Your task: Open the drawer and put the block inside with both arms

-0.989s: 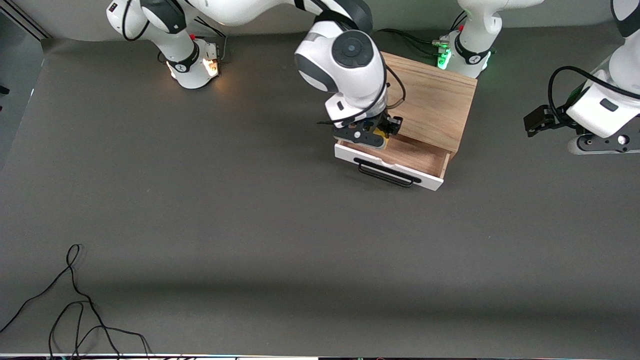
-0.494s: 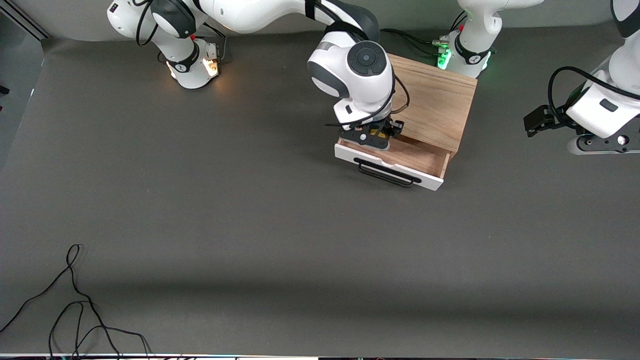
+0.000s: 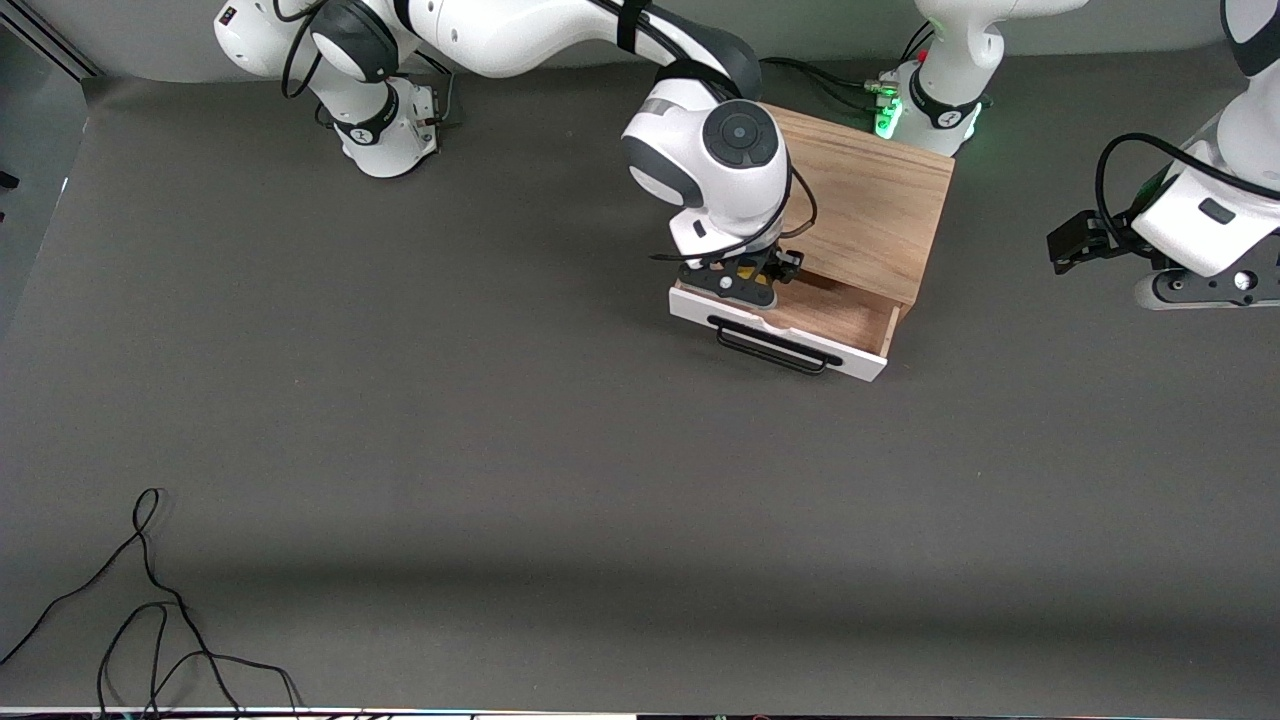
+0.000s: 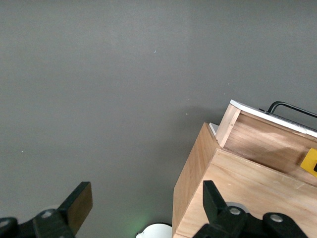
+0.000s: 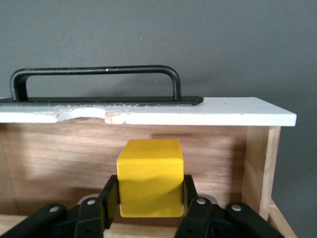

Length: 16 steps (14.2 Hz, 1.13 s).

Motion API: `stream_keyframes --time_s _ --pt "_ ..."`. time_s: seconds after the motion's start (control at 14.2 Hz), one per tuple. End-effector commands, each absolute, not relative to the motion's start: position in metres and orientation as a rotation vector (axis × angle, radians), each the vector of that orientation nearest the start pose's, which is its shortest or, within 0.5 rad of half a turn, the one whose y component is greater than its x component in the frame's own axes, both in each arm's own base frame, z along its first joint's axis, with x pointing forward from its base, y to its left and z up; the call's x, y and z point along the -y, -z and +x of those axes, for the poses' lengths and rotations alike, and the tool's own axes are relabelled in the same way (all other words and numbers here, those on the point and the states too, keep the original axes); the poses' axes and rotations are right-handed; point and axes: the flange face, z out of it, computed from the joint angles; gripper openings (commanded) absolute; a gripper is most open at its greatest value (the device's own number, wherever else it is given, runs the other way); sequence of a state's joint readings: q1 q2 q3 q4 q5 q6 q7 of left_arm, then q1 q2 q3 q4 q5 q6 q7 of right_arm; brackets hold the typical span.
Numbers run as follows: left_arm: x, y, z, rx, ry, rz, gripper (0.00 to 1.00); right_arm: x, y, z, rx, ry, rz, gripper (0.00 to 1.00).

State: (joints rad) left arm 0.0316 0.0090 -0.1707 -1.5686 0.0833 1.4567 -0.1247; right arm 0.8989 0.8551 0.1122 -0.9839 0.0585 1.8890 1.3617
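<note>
The drawer [image 3: 800,318] stands pulled open from the oak cabinet [image 3: 870,200], its white front and black handle [image 3: 775,345] toward the front camera. My right gripper [image 3: 745,278] is down in the drawer's end toward the right arm, shut on the yellow block [image 3: 749,271]. In the right wrist view the block [image 5: 150,177] sits squeezed between both fingers, close to the drawer's wood inner wall [image 5: 59,158], with the handle [image 5: 96,74] above. My left gripper [image 3: 1200,287] waits, open and empty [image 4: 146,203], above the table past the cabinet's end. The left wrist view shows the cabinet [image 4: 247,198] and a bit of the block [image 4: 310,162].
A loose black cable [image 3: 150,600] lies near the front edge at the right arm's end. Both arm bases [image 3: 385,120] stand along the back edge. The left arm's base [image 3: 925,110] glows green beside the cabinet.
My right gripper has moved with the block a little toward the left arm's end and lower into the drawer. The left arm has not moved.
</note>
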Motion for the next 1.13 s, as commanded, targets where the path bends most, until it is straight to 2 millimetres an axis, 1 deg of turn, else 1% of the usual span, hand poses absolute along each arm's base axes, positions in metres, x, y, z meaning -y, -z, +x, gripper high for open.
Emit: stream_keyframes --time_s 0.0,0.07,0.14,0.21,0.35,0.57,0.71,0.78,0.85,0.92,1.06 --pt "0.064 -0.615 0.534 -0.039 -0.145 -3.053 0.99 -0.647 -0.348 0.433 -0.649 -0.121 -2.984 0.39" --pt "0.063 -0.615 0.534 -0.037 -0.146 -3.053 0.99 -0.646 -0.345 0.433 -0.645 -0.114 -2.989 0.41" --pt "0.064 -0.615 0.534 -0.039 -0.145 -3.053 0.99 -0.646 -0.345 0.434 -0.643 -0.097 -2.986 0.72" --pt "0.063 -0.615 0.534 -0.037 -0.146 -3.053 0.99 -0.646 -0.345 0.434 -0.645 -0.09 -2.986 0.99" --pt "0.063 -0.615 0.534 -0.037 -0.146 -3.054 0.99 -0.647 -0.353 0.433 -0.64 -0.081 -2.978 1.0" --pt "0.063 -0.614 0.535 -0.037 -0.148 -3.054 0.99 -0.645 -0.371 0.436 -0.63 -0.067 -2.963 1.0" --pt "0.063 -0.614 0.535 -0.038 -0.146 -3.056 0.99 -0.635 -0.414 0.442 -0.626 -0.032 -2.926 1.0" --pt "0.063 -0.614 0.535 -0.038 -0.146 -3.056 0.99 -0.626 -0.442 0.447 -0.623 0.011 -2.915 1.0" --pt "0.063 -0.614 0.535 -0.038 -0.146 -3.056 0.99 -0.612 -0.466 0.454 -0.608 0.068 -2.912 1.0" --pt "0.063 -0.614 0.535 -0.035 -0.149 -3.056 0.99 -0.588 -0.493 0.468 -0.601 0.095 -2.898 1.0" --pt "0.063 -0.614 0.535 -0.037 -0.149 -3.056 0.99 -0.529 -0.528 0.505 -0.602 0.105 -2.873 1.0"
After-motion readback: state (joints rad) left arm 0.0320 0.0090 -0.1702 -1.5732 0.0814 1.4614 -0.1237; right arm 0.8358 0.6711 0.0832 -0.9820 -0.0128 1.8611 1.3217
